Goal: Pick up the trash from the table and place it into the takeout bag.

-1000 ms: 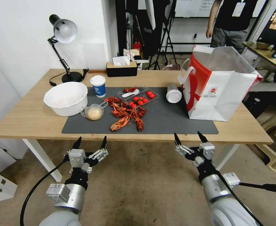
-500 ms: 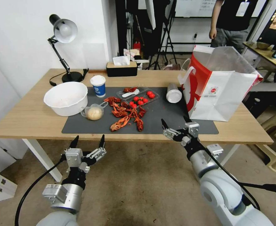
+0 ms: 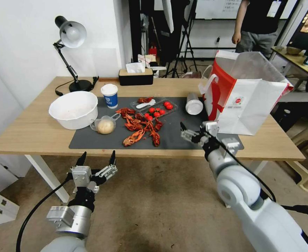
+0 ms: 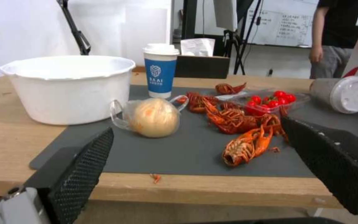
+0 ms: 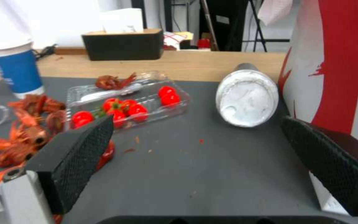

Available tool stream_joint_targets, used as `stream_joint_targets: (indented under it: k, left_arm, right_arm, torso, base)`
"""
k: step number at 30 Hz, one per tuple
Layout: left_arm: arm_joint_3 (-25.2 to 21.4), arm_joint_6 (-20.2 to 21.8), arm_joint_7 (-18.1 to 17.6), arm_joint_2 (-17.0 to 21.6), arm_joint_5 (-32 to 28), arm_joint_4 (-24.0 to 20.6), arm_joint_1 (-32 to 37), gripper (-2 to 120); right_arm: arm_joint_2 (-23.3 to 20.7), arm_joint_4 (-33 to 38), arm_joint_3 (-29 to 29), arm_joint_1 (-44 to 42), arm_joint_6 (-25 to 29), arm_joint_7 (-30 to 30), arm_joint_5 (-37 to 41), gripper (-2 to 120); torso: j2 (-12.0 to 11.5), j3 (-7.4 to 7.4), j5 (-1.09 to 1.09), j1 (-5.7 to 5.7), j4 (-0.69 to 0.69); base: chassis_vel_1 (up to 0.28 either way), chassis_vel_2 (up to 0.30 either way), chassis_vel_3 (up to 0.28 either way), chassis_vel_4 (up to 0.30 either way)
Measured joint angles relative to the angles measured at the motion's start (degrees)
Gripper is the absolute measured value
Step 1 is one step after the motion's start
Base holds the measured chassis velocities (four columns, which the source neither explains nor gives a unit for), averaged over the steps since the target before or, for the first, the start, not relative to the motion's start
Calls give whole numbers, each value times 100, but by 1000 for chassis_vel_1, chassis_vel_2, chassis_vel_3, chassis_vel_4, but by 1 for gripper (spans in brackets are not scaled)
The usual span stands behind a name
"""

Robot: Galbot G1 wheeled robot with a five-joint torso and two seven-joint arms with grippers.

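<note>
Trash waits untouched on the long light-wood table (image 3: 31, 134): left to right, a blue-and-white lidded paper cup (image 3: 109, 95), then a clear white-lidded cup (image 3: 193, 104) on its side beside the white-and-red takeout bag (image 3: 246, 101). Left gripper (image 3: 96, 161) hangs released below the edge. Right gripper (image 3: 193, 130), spread and empty, has advanced over the mat, probably toward that toppled cup.

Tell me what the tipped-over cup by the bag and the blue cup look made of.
Clear white-lidded cup: seemingly thin plastic, see-through wall, matte white snap lid. Blue-and-white lidded paper cup: likely paper, matte printed wall, white plastic-looking lid. Right hand hovers open near the first.
</note>
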Motion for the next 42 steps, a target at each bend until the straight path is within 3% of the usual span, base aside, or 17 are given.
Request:
stream_joint_targets:
  k: [21, 42]
  left_arm:
    - [-115, 10, 6, 55, -79, 32, -14, 100]
    - [-168, 17, 2, 73, -134, 71, -59, 100]
  right_arm:
    - [210, -1280, -525, 1769, -553, 672, 850, 100]
    - [740, -2512, -925, 2749, -859, 1234, 905, 100]
  torso:
    - [1, 0, 0, -1, 0]
    - [0, 0, 1, -1, 0]
  base:
    - [0, 0, 0, 0]
    - [0, 0, 0, 0]
